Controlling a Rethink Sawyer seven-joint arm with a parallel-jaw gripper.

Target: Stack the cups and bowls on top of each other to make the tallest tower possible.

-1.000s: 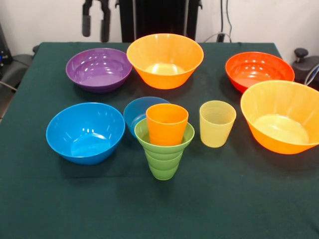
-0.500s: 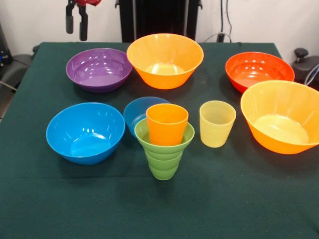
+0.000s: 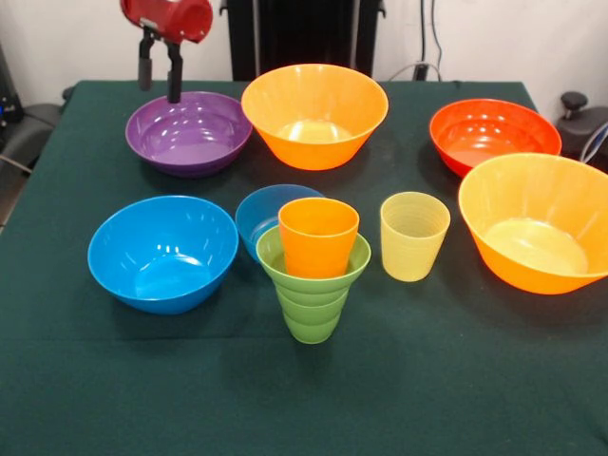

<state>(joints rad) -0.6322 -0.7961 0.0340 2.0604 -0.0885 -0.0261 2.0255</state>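
The tower is an orange cup (image 3: 317, 236) nested upright in a green ribbed cup (image 3: 312, 302) near the table's middle front. A pale yellow cup (image 3: 413, 236) stands alone to its right. A small translucent blue bowl (image 3: 263, 213) sits just behind the green cup. A medium blue bowl (image 3: 163, 253) is at the left, a purple bowl (image 3: 188, 133) behind it. One big orange bowl (image 3: 314, 114) is at the back middle, another (image 3: 537, 223) at the right, and a red-orange bowl (image 3: 494, 135) at the back right. I make out no separate small green bowl. My gripper (image 3: 160, 80) hangs open and empty over the purple bowl's far left rim.
A dark green cloth (image 3: 446, 380) covers the table. The robot's black pedestal (image 3: 304, 33) stands behind the far edge. Dark equipment (image 3: 581, 119) sits off the table's right side.
The gripper has come down from the top edge towards the purple bowl's far rim, and the arm's red housing now shows. The cups and bowls have not moved.
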